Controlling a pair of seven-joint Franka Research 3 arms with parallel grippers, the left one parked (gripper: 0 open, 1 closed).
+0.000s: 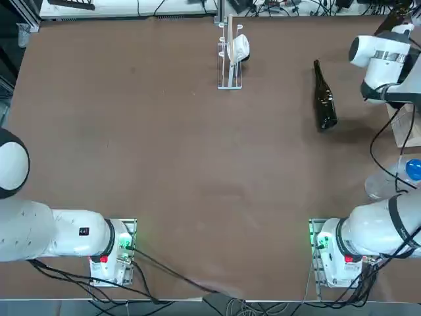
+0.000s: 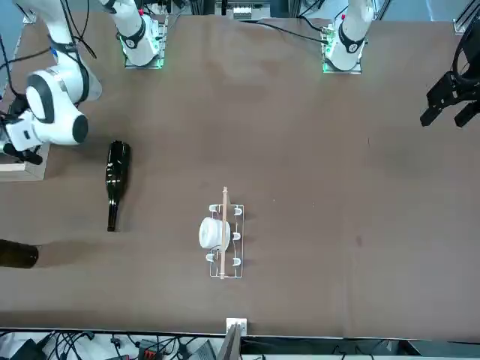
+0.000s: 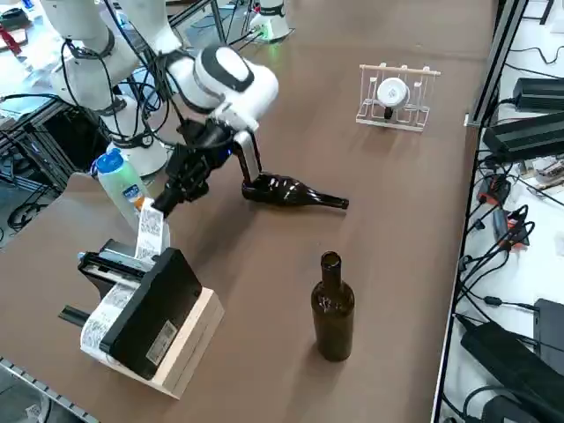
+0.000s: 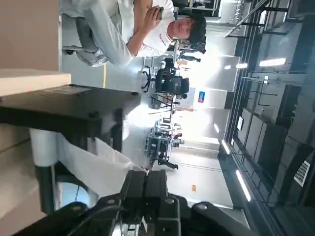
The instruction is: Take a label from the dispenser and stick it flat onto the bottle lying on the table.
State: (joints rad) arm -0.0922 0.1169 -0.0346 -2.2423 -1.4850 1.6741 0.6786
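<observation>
Right gripper (image 3: 163,204) sits high at the robot's right-hand edge of the table (image 1: 197,164), level with the top of the paper strip rising from the dispenser (image 3: 145,308). The dispenser is a black box-shaped unit mounted on a pale wooden block (image 3: 189,348).

Pincer state: fingers closed together. In the wrist view the right gripper (image 4: 147,179) meets the white label (image 4: 93,167) at its tips, and the side view shows the label (image 3: 150,227) standing upright with its top end at the fingertips. The grip reads as closed on the label, which is not yet free of the dispenser (image 4: 64,105).

The bottle (image 3: 286,190) lies on its side on the table, just beyond the gripper, apart from it, with its neck pointing away from the robot's base (image 1: 324,99). No label is visible on it.

Other items:
- a white wire rack (image 1: 230,56) with a white roll, far side of the table, well apart
- a fatter brown bottle (image 3: 332,308), upright
- a clear plastic bottle (image 3: 119,181) with blue cap, beside the arm

A seated person (image 4: 147,29) shows in the room beyond
</observation>
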